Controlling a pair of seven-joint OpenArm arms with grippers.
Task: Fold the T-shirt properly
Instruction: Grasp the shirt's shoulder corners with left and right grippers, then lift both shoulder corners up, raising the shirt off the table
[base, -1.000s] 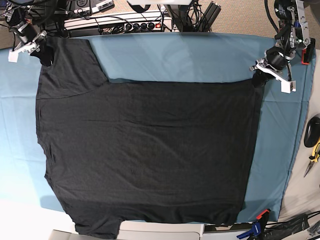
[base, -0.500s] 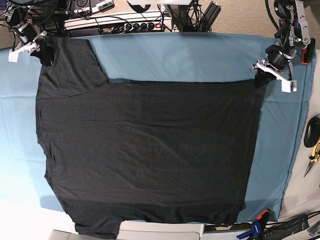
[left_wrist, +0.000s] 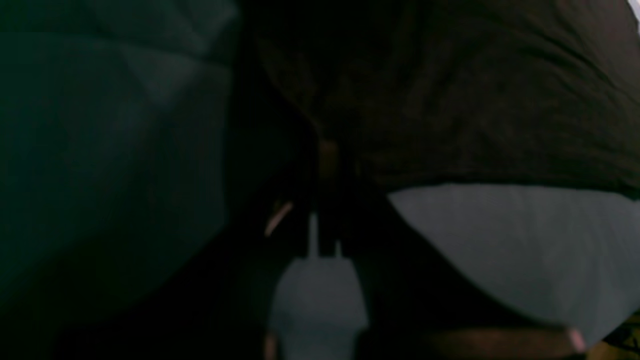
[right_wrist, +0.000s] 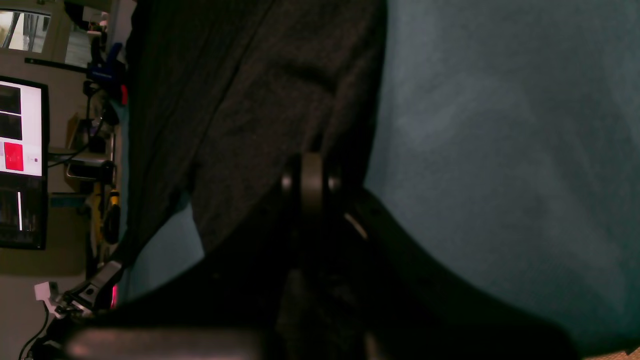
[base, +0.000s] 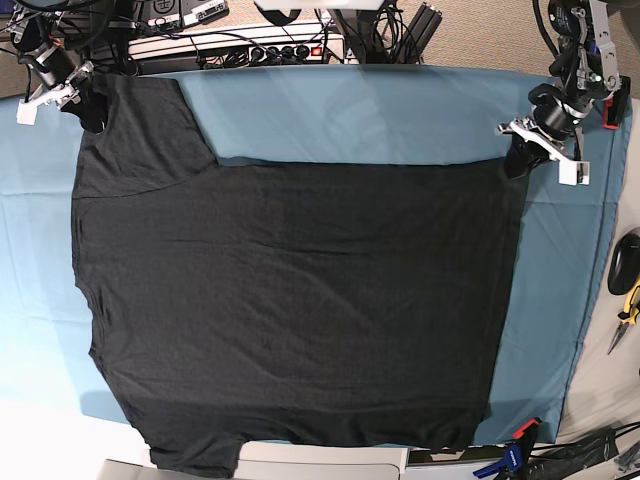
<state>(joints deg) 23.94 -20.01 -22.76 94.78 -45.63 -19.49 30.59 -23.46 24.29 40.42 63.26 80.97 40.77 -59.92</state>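
The black T-shirt (base: 300, 300) lies spread flat, plain side up, on the blue table cloth (base: 350, 110); no print shows. My left gripper (base: 519, 150) is shut on the shirt's far right corner. In the left wrist view the dark, blurred shirt fabric (left_wrist: 475, 100) runs into the shut gripper (left_wrist: 327, 160). My right gripper (base: 84, 97) is shut on the bunched edge of the shirt's far left sleeve. In the right wrist view the fabric (right_wrist: 240, 100) is pinched in the gripper (right_wrist: 310, 177).
A power strip and cables (base: 250, 48) lie behind the cloth's far edge. Pliers (base: 628, 305) and a black object (base: 625, 262) lie on the right. Clamps (base: 515, 450) sit at the near right. A monitor (right_wrist: 20, 160) shows in the right wrist view.
My left gripper has shifted slightly up and inward with the shirt's corner. My right gripper has barely moved. The shirt lies about as before.
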